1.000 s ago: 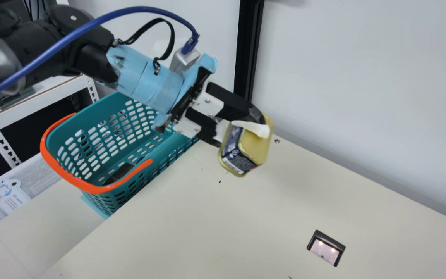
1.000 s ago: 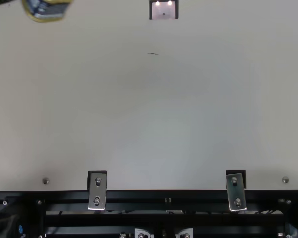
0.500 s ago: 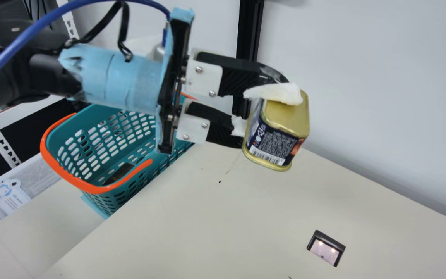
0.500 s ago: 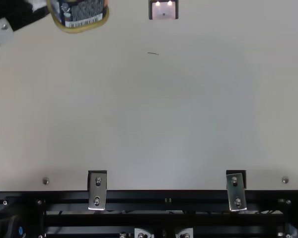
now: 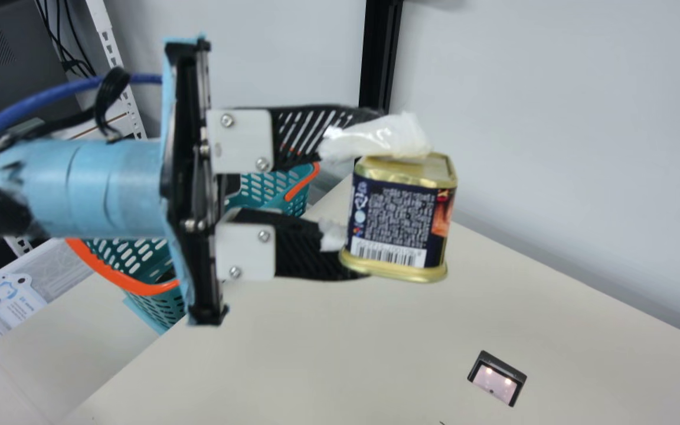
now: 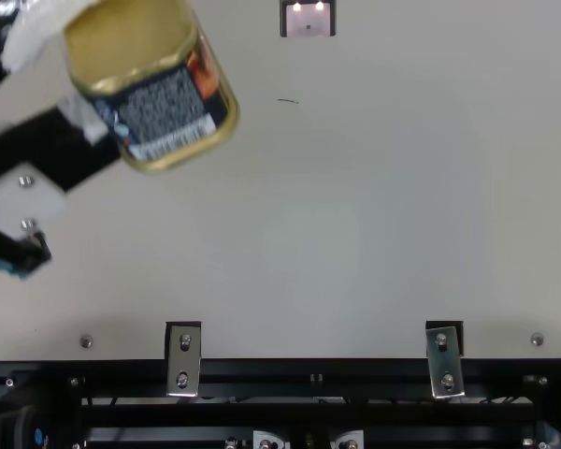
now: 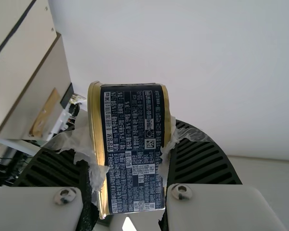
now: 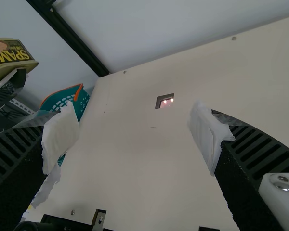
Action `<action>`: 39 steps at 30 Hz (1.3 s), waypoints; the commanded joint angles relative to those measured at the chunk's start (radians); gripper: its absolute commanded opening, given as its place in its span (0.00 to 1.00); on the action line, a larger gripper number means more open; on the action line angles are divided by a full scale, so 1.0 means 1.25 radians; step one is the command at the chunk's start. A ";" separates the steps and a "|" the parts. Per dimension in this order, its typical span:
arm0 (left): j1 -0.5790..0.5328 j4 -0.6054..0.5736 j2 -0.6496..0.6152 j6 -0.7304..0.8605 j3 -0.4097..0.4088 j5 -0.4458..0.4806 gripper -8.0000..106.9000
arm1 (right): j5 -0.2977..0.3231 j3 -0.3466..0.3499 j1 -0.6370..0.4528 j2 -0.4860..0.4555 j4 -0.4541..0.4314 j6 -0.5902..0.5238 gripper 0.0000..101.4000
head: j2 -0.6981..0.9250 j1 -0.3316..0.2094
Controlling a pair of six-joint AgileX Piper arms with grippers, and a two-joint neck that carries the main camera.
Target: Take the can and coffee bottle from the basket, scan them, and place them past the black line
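Gripping the can (image 5: 400, 221) by its two gold ends, the left gripper (image 5: 380, 199) has its fingers parted just by the can's own depth, one on the upper end and one at the lower. Seen in the main view, with twelve o'clock at the top of that view, the can sits at three o'clock from the gripper's mount, out at the fingertips, held up above the cream table (image 5: 316, 354). It looks nearly upright, its dark printed side and barcode turned to the neck camera. White wrapping (image 5: 375, 139) on the fingers touches the gold ends. From where I stand, the left wrist view agrees: the can is squarely between both ribbed fingers, another printed side toward that camera.

The right gripper (image 8: 135, 139) stands wide open, with nothing between its white-wrapped pads.

Out from the can in the main view, the lit scanner window (image 5: 496, 378), set in the table, lies at five o'clock. The teal basket (image 5: 163, 307) with its orange handle (image 5: 142, 287) is between eight and nine o'clock, partly behind the left gripper. In the top view, the scanner window is at two o'clock from the can, and they are apart. The left wrist view also catches a black line (image 7: 12, 33) across a cream surface.
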 commanded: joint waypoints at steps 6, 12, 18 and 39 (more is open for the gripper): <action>0.000 -0.009 -0.026 -0.054 0.029 0.002 0.16 | 0.000 0.000 0.000 0.000 0.000 0.000 1.00 | 0.011 -0.025; 0.000 -0.009 -0.026 -0.054 0.029 -0.001 0.16 | 0.000 0.000 0.000 0.000 0.000 0.000 1.00 | 0.011 -0.025; 0.000 -0.009 -0.026 -0.054 0.029 -0.001 0.16 | 0.000 0.000 0.000 0.000 0.000 0.000 1.00 | 0.011 -0.025; -0.043 0.027 0.054 0.054 -0.018 -0.170 0.16 | 0.000 0.000 0.000 0.000 0.000 0.000 1.00 | 0.011 -0.025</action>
